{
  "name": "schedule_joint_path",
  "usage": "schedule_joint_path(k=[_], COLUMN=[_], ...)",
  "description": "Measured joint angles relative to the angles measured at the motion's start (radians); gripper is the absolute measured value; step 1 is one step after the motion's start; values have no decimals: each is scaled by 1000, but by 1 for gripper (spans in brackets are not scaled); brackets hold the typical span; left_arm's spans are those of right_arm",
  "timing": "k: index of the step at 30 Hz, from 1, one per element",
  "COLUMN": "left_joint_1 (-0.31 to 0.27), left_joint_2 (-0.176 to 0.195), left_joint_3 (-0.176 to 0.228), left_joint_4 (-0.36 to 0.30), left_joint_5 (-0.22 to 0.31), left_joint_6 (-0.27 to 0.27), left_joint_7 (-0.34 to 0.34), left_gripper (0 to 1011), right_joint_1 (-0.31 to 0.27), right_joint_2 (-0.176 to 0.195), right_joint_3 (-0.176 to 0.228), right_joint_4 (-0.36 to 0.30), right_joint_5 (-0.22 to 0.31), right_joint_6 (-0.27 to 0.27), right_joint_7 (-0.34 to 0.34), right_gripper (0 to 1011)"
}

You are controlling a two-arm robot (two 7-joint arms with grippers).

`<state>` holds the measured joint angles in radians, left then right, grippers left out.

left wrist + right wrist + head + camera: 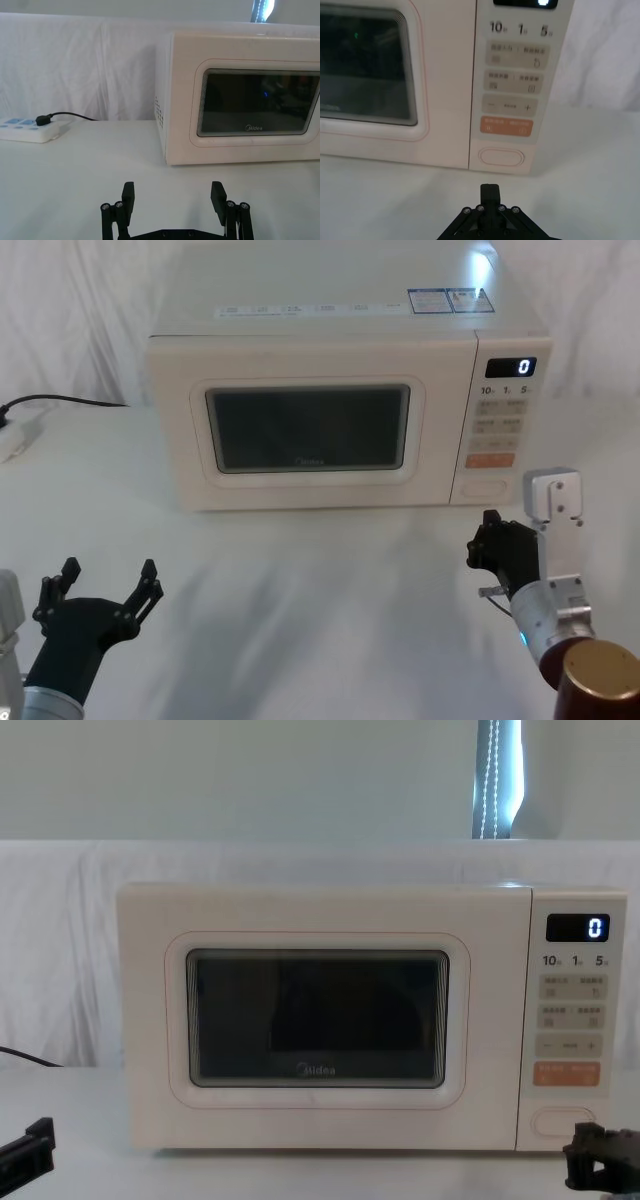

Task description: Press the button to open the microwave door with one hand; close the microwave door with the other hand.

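Head view shows the door (310,430) shut flush and the button (484,484) at the panel's foot untouched, so nothing of the task looks done. The right gripper (492,544), fingers pressed together, hangs just before the button without touching. The left gripper (105,583) waits spread, low and well apart.

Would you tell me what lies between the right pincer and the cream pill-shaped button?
Nothing: bare white table separates the shut right pincer from the button, seen from the right wrist.
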<state>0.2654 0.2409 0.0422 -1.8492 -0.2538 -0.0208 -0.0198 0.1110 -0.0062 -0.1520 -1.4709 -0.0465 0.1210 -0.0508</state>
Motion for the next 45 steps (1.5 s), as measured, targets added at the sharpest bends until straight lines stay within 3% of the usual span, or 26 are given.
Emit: schedule_joint_path(k=[14,28,45], left_joint_1=[0,0,0], left_joint_2=[0,0,0], left_joint_3=[0,0,0], left_joint_4=[0,0,0], left_joint_5=[0,0,0], left_joint_6=[0,0,0], left_joint_7=[0,0,0], left_gripper=[1001,1001,1001], right_joint_1=[101,170,247], right_joint_2=[-53,-85,-107], right_joint_3=[43,86,110], right_joint_4=[164,251,353], right_joint_5=[-30,-48,-78], right_joint_6=[-30,-53,-73], right_joint_7=[-17,-29,-48], right_gripper=[0,0,0])
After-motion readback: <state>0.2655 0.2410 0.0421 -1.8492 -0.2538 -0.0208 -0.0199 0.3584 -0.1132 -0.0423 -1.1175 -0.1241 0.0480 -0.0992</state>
